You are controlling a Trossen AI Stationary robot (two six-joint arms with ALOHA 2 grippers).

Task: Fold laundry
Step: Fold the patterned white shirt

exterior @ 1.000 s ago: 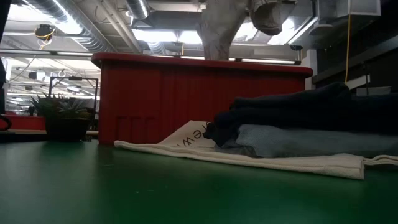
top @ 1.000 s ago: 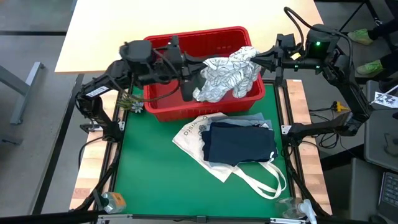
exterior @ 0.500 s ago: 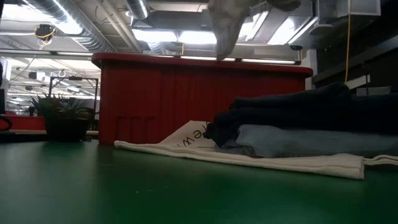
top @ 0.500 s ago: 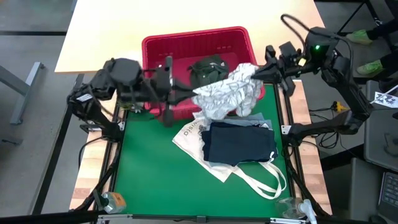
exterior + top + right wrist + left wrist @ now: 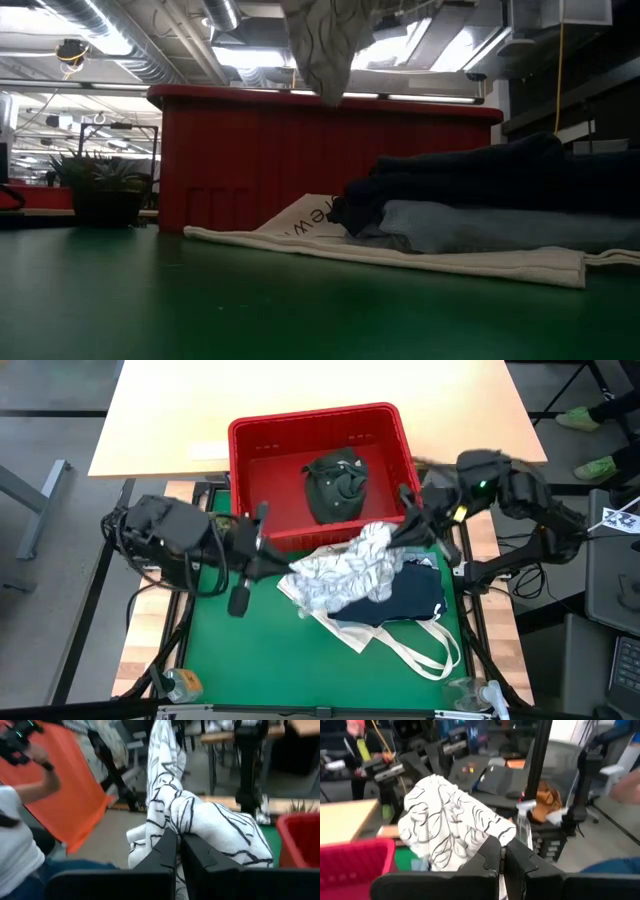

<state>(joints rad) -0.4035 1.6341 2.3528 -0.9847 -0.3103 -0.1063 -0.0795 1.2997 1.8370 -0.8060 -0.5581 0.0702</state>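
White leaf-print garment (image 5: 345, 573) hanging stretched between both claws, above green tabletop (image 5: 270, 650) just in front of red basket (image 5: 260, 445). Long axis running left-right. Left claw (image 5: 287, 565) gripping left end, right claw (image 5: 392, 540) gripping right end. Folded navy stack (image 5: 395, 600) lying beneath right end.

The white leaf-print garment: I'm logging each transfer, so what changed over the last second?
Both grippers, left and right, carried the white leaf-print garment out of the red basket to above the folded stack and tote bag, uncovering the dark olive garment. Basket, stack and bag stayed put.
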